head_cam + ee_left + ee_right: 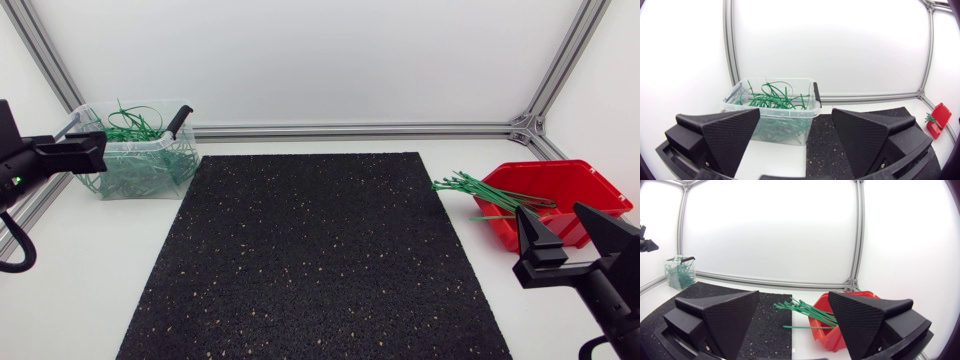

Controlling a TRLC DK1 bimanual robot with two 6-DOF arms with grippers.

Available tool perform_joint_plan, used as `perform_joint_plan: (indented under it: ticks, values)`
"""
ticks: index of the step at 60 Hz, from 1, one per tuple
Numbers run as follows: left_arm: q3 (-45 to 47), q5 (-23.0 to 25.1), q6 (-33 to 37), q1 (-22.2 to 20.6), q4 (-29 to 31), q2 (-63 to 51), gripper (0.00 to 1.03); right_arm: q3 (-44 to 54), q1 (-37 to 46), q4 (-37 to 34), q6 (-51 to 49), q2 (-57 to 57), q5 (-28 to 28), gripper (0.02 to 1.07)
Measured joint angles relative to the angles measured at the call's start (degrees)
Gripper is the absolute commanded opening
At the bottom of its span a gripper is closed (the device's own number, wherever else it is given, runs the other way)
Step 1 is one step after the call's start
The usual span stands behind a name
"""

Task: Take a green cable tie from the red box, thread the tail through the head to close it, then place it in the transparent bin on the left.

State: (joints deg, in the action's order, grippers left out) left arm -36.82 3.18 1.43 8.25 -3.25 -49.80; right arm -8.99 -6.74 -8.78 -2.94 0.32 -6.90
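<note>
The red box [560, 195] stands at the table's right side, with a bundle of green cable ties [480, 193] sticking out over its left rim toward the mat. In the right wrist view the red box [827, 325] and its green cable ties [807, 311] lie ahead of my right gripper [792, 325], which is open and empty. The transparent bin [140, 152] at the far left holds several closed green ties. My left gripper [795, 137] hangs open and empty just short of the transparent bin [775, 117]. In the head view my right gripper [567, 240] is near the box's front.
A black speckled mat [310, 255] covers the table's middle. Aluminium frame rails [350, 130] run along the back edge and up the corners. The bin has a black handle [178, 120] on its rim.
</note>
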Motion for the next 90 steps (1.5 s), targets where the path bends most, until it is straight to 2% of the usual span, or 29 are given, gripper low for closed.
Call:
perform_joint_plan:
  ticks: [14, 20, 34, 83, 90]
  values:
    - [6.95, 0.00, -1.77, -1.40, -1.79, 8.79, 1.00, 6.51, 5.31, 6.97, 1.44, 0.00, 5.70, 1.02]
    - [10.34, -0.02, -3.04, -2.43, -2.86, 12.35, 1.00, 7.67, 6.23, 7.76, 1.68, 0.00, 6.69, 1.02]
    - [17.70, -1.64, -4.48, -5.40, -3.87, 22.40, 1.00, 7.67, 6.49, 7.80, 1.86, 0.00, 6.71, 1.02]
    - [34.32, -2.64, -2.71, -7.69, 2.73, 47.12, 0.99, 7.67, 6.49, 7.80, 1.86, 0.00, 6.71, 1.02]
    - [34.47, -3.19, -2.47, -7.93, 2.75, 49.20, 0.99, 7.67, 6.49, 7.80, 1.86, 0.00, 6.71, 1.02]
